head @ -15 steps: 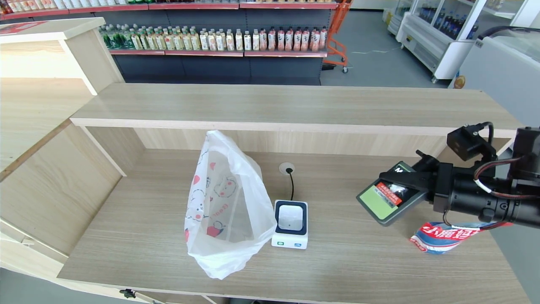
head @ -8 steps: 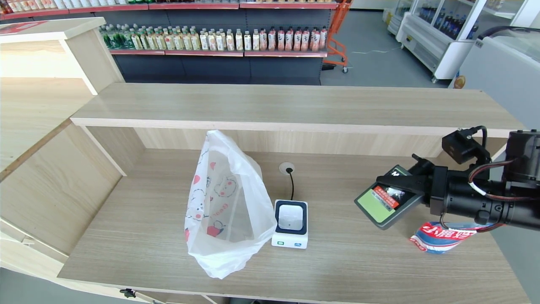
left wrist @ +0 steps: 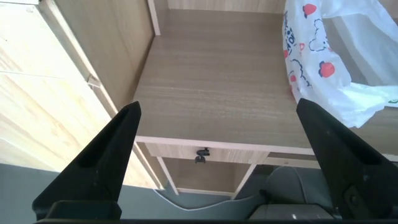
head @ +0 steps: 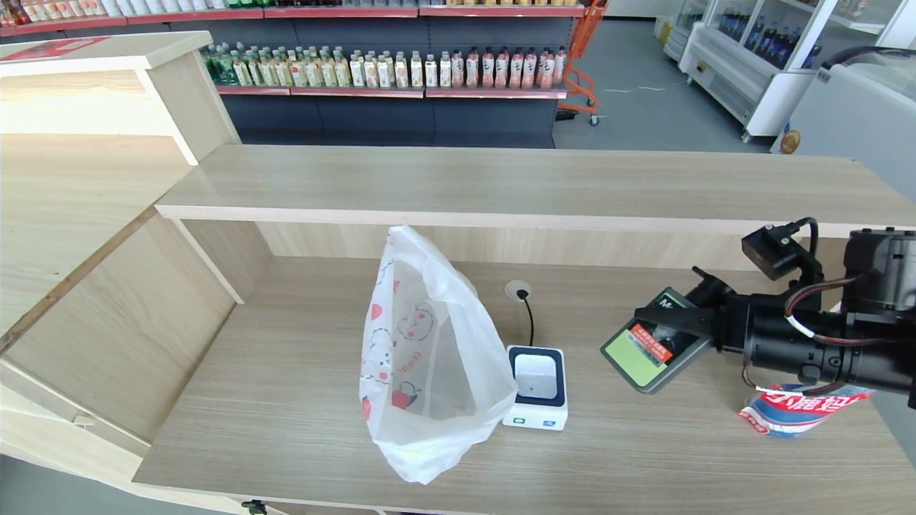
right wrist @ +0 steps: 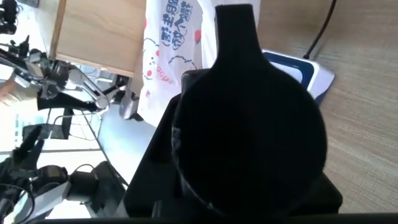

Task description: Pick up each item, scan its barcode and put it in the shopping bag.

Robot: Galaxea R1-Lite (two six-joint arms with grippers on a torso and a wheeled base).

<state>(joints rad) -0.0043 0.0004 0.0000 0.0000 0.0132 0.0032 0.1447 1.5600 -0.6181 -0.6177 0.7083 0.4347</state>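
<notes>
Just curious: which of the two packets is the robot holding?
The green-and-black packet in the right gripper; the red-and-blue pouch lies on the counter.

Green-faced flat pack [head: 646, 350] aloft, tilted, right of scanner [head: 537, 387].

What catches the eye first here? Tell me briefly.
The right gripper holds a flat green packet in the air over the right side of the counter. To its left a white printed shopping bag stands upright mid-counter, with the small white scanner right beside it. A red, white and blue pouch lies under the right arm.
</notes>
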